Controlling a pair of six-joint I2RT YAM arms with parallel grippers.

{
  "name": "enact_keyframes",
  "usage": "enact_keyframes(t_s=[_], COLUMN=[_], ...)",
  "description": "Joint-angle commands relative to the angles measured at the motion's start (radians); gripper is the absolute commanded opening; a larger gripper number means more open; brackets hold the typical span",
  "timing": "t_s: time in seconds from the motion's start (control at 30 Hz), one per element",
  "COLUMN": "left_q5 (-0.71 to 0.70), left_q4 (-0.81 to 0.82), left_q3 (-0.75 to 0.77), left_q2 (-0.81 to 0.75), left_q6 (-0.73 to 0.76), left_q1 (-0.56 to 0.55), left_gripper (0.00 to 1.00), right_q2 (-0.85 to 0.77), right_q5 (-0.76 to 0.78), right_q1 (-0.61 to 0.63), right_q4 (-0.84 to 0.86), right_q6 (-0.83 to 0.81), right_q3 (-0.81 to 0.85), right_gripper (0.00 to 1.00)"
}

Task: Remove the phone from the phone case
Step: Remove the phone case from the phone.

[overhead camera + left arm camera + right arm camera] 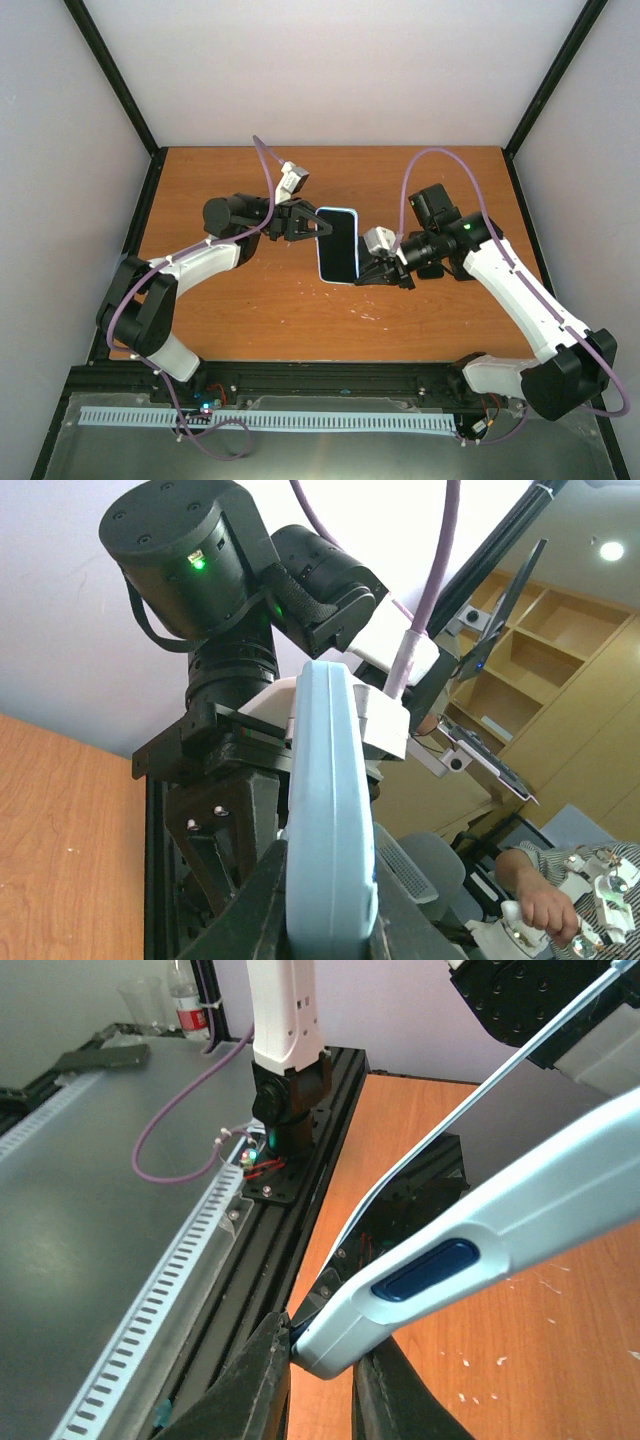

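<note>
The phone (pixel 340 247), black screen up, sits in a pale blue case (pixel 351 214) and is held above the table between both arms. My left gripper (pixel 322 228) is shut on the case's far left corner. In the left wrist view the case edge (pixel 330 810) stands between my black fingers (pixel 245 910). My right gripper (pixel 363 272) is shut on the near right corner. In the right wrist view the case (pixel 470 1260) with its dark blue side button (pixel 425 1269) shows, its corner pinched between my fingers (pixel 262 1380), and the phone's dark glass (pixel 420 1195) is flat in the case.
The orange wooden table (pixel 260 310) lies below, with small white specks near the front. A black rail (pixel 330 378) and a white slotted cable strip (pixel 270 420) run along the near edge. Black frame posts stand at the back corners.
</note>
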Motion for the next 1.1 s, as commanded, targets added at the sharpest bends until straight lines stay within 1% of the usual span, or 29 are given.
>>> enact_keyframes(t_s=[0.0,0.1,0.23,0.3,0.4,0.5,0.6,0.77,0.87,0.97,1.07], left_q5=[0.028,0.042,0.051,0.053,0.063,0.069,0.068,0.052,0.042,0.039,0.037], left_q4=[-0.046,-0.081,-0.150,-0.154,-0.154,-0.181,-0.196,-0.260,-0.252,-0.266,-0.350], left_q3=[0.072,0.075,0.072,0.070,0.075,0.086,0.099,0.110,0.108,0.103,0.105], left_q2=[-0.074,-0.089,-0.107,-0.111,-0.111,-0.104,-0.104,-0.111,-0.111,-0.113,-0.125], left_q6=[-0.157,-0.131,-0.075,-0.071,-0.073,-0.065,-0.051,0.008,0.003,0.021,0.089], left_q1=[-0.077,-0.077,-0.077,-0.076,-0.077,-0.077,-0.076,-0.074,-0.074,-0.074,-0.073], left_gripper=[0.00,0.00,0.00,0.01,0.00,0.00,0.00,0.00,0.00,0.00,0.00], right_q2=[0.039,0.053,0.056,0.044,0.047,0.054,0.046,0.026,0.013,0.031,0.066], right_q5=[0.400,0.414,0.352,0.365,0.397,0.413,0.404,0.354,0.359,0.270,0.174], right_q1=[-0.002,0.006,0.022,0.044,0.046,0.047,0.047,0.046,0.044,0.007,-0.021], right_q4=[0.118,0.098,0.019,0.027,0.041,-0.002,-0.027,-0.022,0.074,0.121,0.114], right_q6=[-0.164,-0.191,-0.209,-0.196,-0.200,-0.231,-0.228,-0.158,-0.012,0.119,0.191], right_q3=[0.063,0.089,0.154,0.158,0.164,0.197,0.216,0.190,0.156,0.165,0.192], right_gripper=[0.09,0.08,0.11,0.10,0.09,0.12,0.17,0.18,0.15,0.15,0.16])
